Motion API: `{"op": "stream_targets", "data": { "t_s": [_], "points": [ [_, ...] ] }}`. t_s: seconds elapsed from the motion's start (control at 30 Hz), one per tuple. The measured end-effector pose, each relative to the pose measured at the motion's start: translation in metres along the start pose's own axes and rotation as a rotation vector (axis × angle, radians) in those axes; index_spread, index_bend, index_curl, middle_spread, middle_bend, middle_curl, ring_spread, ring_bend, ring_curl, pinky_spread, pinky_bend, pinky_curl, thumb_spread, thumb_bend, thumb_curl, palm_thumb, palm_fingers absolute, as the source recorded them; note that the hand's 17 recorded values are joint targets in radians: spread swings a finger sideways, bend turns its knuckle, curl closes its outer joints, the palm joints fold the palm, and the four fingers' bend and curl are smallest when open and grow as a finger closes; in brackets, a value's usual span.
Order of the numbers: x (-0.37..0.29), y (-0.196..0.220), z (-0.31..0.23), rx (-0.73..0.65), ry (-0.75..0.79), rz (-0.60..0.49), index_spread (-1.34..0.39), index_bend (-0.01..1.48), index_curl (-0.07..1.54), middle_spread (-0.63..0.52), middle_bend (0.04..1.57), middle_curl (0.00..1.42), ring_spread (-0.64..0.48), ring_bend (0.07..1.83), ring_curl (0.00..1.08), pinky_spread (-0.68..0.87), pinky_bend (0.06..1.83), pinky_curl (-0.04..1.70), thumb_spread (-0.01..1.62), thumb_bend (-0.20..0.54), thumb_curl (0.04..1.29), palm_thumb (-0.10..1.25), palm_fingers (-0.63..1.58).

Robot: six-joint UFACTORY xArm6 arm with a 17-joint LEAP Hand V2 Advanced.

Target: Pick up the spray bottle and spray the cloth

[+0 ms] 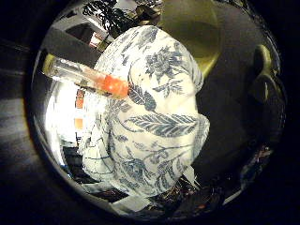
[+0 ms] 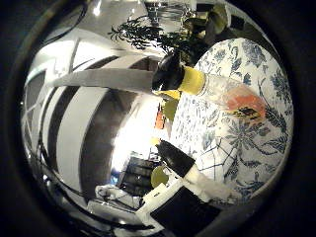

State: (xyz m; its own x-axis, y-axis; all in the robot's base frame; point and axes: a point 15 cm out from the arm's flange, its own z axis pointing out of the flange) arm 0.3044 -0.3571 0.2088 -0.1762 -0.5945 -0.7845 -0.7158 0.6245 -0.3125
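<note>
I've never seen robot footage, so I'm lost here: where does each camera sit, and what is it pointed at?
Little finger side palm view: sits on the palm by the little finger, facing a blue-flowered white board cover with the clear spray bottle against it; none of the hand clearly shows.
Thumb side palm view: sits on the palm by the thumb, facing the bottle's yellow collar and black nozzle, with the room behind; the hand reaches in with white and black fingers.
Shared: the board cover and the orange-labelled bottle.

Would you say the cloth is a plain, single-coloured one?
No, the cloth is white with a grid of thin dark lines, and the spray bottle is beside it.
</note>
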Motion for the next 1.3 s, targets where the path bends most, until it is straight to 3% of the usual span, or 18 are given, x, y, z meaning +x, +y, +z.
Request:
{"op": "stream_targets", "data": {
  "t_s": [0.27,0.4,0.5,0.53,0.57,0.6,0.7,0.83,1.17,1.3],
  "points": [
    [-0.006,-0.017,0.036,-0.05,0.016,-0.038,-0.15,0.15,0.27,0.03,0.42,0.39,0.09,0.67,0.28,0.3,0.65,0.21,1.04,-0.024,0.3,0.56,0.24],
    [-0.021,-0.02,0.066,-0.1,0.009,-0.063,-0.16,0.17,0.28,-0.03,0.48,0.41,-0.04,0.79,0.31,0.16,0.72,0.21,1.03,-0.022,0.31,0.58,0.44],
    [-0.034,-0.018,0.085,-0.137,-0.007,-0.071,-0.29,0.28,0.35,-0.15,0.74,0.52,-0.19,1.01,0.39,-0.19,0.89,0.24,1.03,-0.019,0.31,0.61,1.13],
    [-0.038,-0.017,0.09,-0.15,-0.015,-0.072,-0.31,0.4,0.41,-0.16,0.81,0.56,-0.2,1.04,0.43,-0.26,0.95,0.27,1.02,-0.016,0.32,0.63,1.26],
    [-0.042,-0.016,0.095,-0.16,-0.021,-0.073,-0.32,0.43,0.44,-0.16,0.84,0.58,-0.2,1.05,0.44,-0.28,0.98,0.29,1.02,-0.017,0.32,0.64,1.25],
    [-0.045,-0.015,0.099,-0.17,-0.027,-0.073,-0.33,0.59,0.51,-0.16,0.93,0.61,-0.21,1.09,0.47,-0.29,1.07,0.34,1.02,-0.008,0.33,0.67,1.39],
    [-0.059,-0.01,0.112,-0.206,-0.059,-0.084,-0.31,0.87,0.65,-0.15,1.12,0.68,-0.22,1.22,0.53,-0.26,1.25,0.43,1.01,-0.011,0.35,0.75,1.29],
    [-0.084,-0.011,0.123,-0.211,-0.115,-0.095,-0.26,1.08,0.75,-0.14,1.27,0.73,-0.21,1.34,0.61,-0.21,1.37,0.53,0.98,-0.007,0.38,0.86,1.2],
    [-0.153,-0.018,0.1,-0.218,-0.144,-0.164,-0.19,1.24,0.77,-0.1,1.39,0.72,-0.21,1.4,0.7,-0.15,1.38,0.76,1.02,-0.01,0.44,1.02,1.11],
    [-0.174,0.003,0.086,-0.319,-0.077,-0.196,-0.18,1.25,0.76,-0.1,1.4,0.7,-0.21,1.4,0.72,-0.15,1.33,0.85,1.04,-0.015,0.45,1.03,1.11]
  ]
}}
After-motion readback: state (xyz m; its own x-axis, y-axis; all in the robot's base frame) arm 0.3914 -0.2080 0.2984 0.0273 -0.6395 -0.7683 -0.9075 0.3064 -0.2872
